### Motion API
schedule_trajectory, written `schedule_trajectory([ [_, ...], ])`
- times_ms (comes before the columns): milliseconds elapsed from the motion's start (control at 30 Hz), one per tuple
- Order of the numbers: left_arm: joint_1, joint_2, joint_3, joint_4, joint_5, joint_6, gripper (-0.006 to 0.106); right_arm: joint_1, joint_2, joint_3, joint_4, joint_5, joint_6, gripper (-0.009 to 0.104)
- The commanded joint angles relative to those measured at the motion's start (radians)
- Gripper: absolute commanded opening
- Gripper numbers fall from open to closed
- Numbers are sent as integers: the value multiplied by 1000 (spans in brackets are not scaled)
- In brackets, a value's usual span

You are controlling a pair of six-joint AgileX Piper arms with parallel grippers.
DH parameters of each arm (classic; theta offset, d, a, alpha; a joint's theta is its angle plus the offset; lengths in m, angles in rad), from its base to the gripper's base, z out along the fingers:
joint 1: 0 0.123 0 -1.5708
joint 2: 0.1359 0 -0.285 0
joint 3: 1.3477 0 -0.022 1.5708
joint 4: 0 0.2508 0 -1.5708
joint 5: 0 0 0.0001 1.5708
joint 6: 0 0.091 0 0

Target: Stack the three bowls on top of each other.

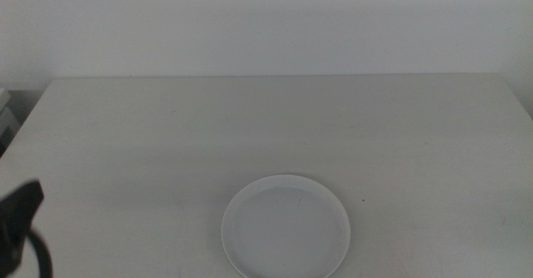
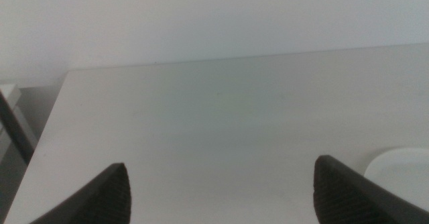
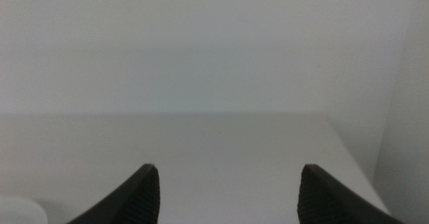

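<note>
Bowls: only the white bowl [image 1: 286, 226] in sight, alone on the table [image 1: 266, 120] near its front edge; mint and grey ones not visible anywhere. Left gripper [image 2: 221, 190] released, jaws spread, hanging just left of the white bowl, touching nothing. Right gripper [image 3: 226, 194] likewise spread, empty, right of the bowl. Likely risks: low thin rim slipping from a pinch; no second bowl within view to stack.

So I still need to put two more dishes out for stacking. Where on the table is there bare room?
Only the white bowl occupies the table, near the front edge at centre. Bare patches: the whole span between bowl and far edge, and both sides of the bowl. The left gripper waits at the front left corner, open; the right gripper is open too.
</note>
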Motion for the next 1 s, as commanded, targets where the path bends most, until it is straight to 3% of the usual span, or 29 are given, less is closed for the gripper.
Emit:
schedule_trajectory([
  [0, 2, -64, 45, 6, -89, -8, 105, 1, -24, 6, -14, -64, -4, 52],
  [333, 2, -386, 325, 6, -118, -8, 105, 1, -24, 35, -46, -41, -4, 52],
  [967, 2, -386, 418, 25, -103, -8, 105, 1, -24, 171, -67, -12, -4, 52],
])
